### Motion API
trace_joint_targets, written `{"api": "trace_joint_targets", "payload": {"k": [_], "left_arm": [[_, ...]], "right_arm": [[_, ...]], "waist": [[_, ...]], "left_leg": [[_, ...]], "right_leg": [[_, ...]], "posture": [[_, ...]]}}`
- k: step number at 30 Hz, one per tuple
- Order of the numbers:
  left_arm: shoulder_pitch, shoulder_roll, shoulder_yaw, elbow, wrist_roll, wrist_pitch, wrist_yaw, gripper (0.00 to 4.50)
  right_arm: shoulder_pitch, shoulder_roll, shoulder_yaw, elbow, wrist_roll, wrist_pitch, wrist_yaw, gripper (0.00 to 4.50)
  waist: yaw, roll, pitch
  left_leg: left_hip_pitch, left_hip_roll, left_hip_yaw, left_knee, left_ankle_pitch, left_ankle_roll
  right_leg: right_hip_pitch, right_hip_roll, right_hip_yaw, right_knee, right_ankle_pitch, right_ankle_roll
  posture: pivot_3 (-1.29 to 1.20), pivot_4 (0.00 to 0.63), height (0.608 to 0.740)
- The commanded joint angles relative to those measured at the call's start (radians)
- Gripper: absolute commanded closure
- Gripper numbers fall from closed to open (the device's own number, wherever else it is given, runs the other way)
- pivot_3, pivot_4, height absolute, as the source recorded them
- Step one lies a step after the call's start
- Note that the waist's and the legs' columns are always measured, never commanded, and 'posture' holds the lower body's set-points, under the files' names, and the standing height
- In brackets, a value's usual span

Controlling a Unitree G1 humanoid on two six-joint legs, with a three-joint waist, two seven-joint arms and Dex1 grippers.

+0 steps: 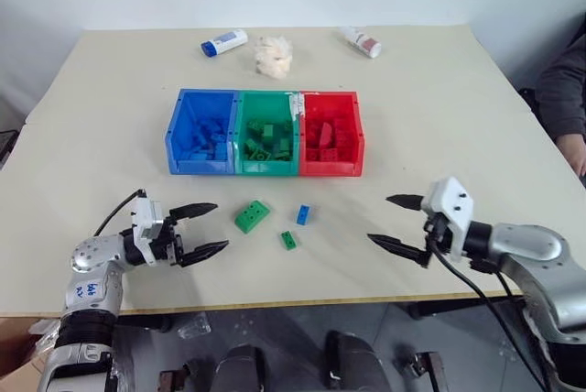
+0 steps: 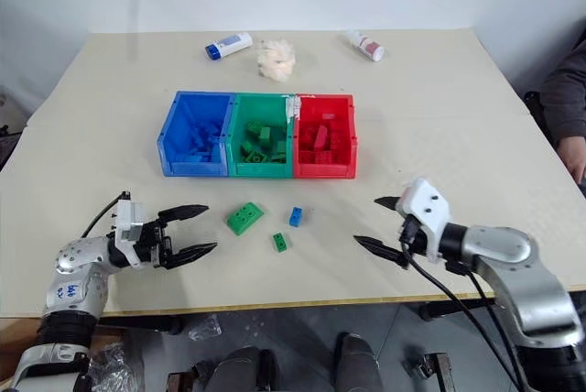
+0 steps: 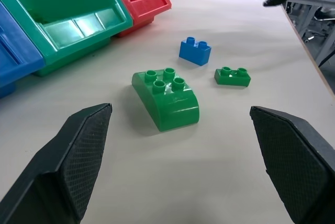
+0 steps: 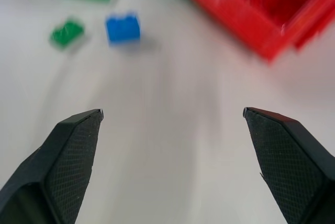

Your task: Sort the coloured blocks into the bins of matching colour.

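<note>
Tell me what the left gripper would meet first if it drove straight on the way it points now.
Most likely the large green block, lying loose on the table dead ahead between the open left gripper fingers; depth is a judgement.

Lighting is even and bright across the desk [image 1: 439, 108], diffuse, apparently from overhead. Shadows are soft and short: faint dark edges lie under the bins [image 1: 265, 133] and beside the large green block [image 3: 166, 97]. A pale sheen shows on the green bin's inner wall [image 3: 78, 25] in the left wrist view. Head views are sharp, with no marked bending at the edges. The right wrist view is smeared: the blue block [image 4: 123, 28] and red bin [image 4: 251, 14] are blurred, while the fingers [image 4: 68, 156] stay crisp.
</note>
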Motion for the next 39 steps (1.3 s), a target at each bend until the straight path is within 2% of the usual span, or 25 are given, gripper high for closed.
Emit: {"api": "trace_joint_targets", "payload": {"k": [1,7,13,23,26,30,33,36,38,39], "left_arm": [[-0.019,0.013,0.018,0.008,-0.011,-0.014,-0.014,0.0],[-0.011,-0.007,0.007,-0.032,-0.009,-0.006,0.0,0.0],[0.046,-0.03,-0.004,-0.124,-0.019,0.006,0.024,0.0],[0.142,-0.047,0.004,-0.247,-0.032,0.027,0.074,0.0],[0.153,-0.048,0.002,-0.258,-0.034,0.027,0.083,0.0],[0.151,-0.048,-0.001,-0.255,-0.035,0.025,0.087,0.0],[0.14,-0.049,-0.002,-0.241,-0.032,0.022,0.086,0.0],[0.129,-0.052,-0.004,-0.229,-0.03,0.019,0.085,0.0],[0.124,-0.053,-0.005,-0.223,-0.029,0.017,0.084,0.0],[0.122,-0.053,-0.005,-0.221,-0.029,0.015,0.084,0.0]], "right_arm": [[-0.016,-0.013,-0.005,-0.044,0.029,-0.001,0.013,0.01],[-0.184,0.074,0.172,0.046,-0.022,-0.003,-0.009,0.01],[-0.404,0.27,0.36,0.258,-0.106,-0.052,-0.032,0.01],[-0.487,0.404,0.448,0.459,-0.168,-0.154,0.005,0.01],[-0.478,0.412,0.448,0.459,-0.175,-0.165,0.012,0.54],[-0.472,0.416,0.429,0.444,-0.175,-0.16,-0.004,1.87],[-0.471,0.413,0.422,0.444,-0.175,-0.157,-0.009,1.87],[-0.468,0.412,0.421,0.447,-0.175,-0.158,-0.008,2.44],[-0.469,0.416,0.419,0.45,-0.176,-0.158,-0.011,3.08],[-0.47,0.417,0.418,0.451,-0.177,-0.158,-0.012,3.12]], "waist": [[-0.003,0.0,0.0],[-0.005,0.0,0.0],[-0.006,0.0,0.0],[-0.005,0.0,0.0],[-0.006,0.0,0.0],[-0.005,0.0,0.0],[-0.005,0.0,0.0],[-0.005,0.0,0.0],[-0.005,0.0,0.0],[-0.005,0.0,0.0]], "left_leg": [[0.0,0.0,0.0,0.0,0.0,0.0],[0.002,0.001,0.001,-0.001,0.0,0.0],[0.001,0.001,0.001,0.001,0.0,0.0],[-0.001,0.001,0.001,0.002,-0.001,0.001],[0.0,0.001,0.001,0.003,-0.001,0.0],[0.0,0.001,0.001,0.003,-0.001,0.0],[0.0,0.001,0.001,0.003,-0.001,0.0],[0.0,0.001,0.001,0.003,-0.001,0.0],[0.0,0.001,0.001,0.003,-0.001,0.0],[0.0,0.001,0.001,0.003,-0.001,0.0]], "right_leg": [[0.0,0.0,0.0,0.0,0.0,0.0],[0.0,0.0,0.0,0.001,0.0,0.0],[0.0,0.0,0.0,0.001,0.0,0.0],[-0.001,0.0,0.0,0.001,0.0,0.0],[-0.001,0.0,0.0,0.002,0.0,0.0],[-0.001,0.0,0.0,0.003,0.0,0.0],[-0.001,0.0,0.0,0.002,0.0,0.0],[-0.001,0.0,0.0,0.003,0.0,0.0],[-0.001,0.0,0.0,0.003,0.0,0.0],[-0.001,0.0,0.0,0.003,0.0,0.0]], "posture": [[0.0,0.15,0.74],[0.0,0.15,0.74],[0.0,0.15,0.74],[0.0,0.15,0.74],[0.0,0.15,0.74],[0.0,0.15,0.74],[0.0,0.15,0.74],[0.0,0.15,0.74],[0.0,0.15,0.74],[0.0,0.15,0.74]]}}
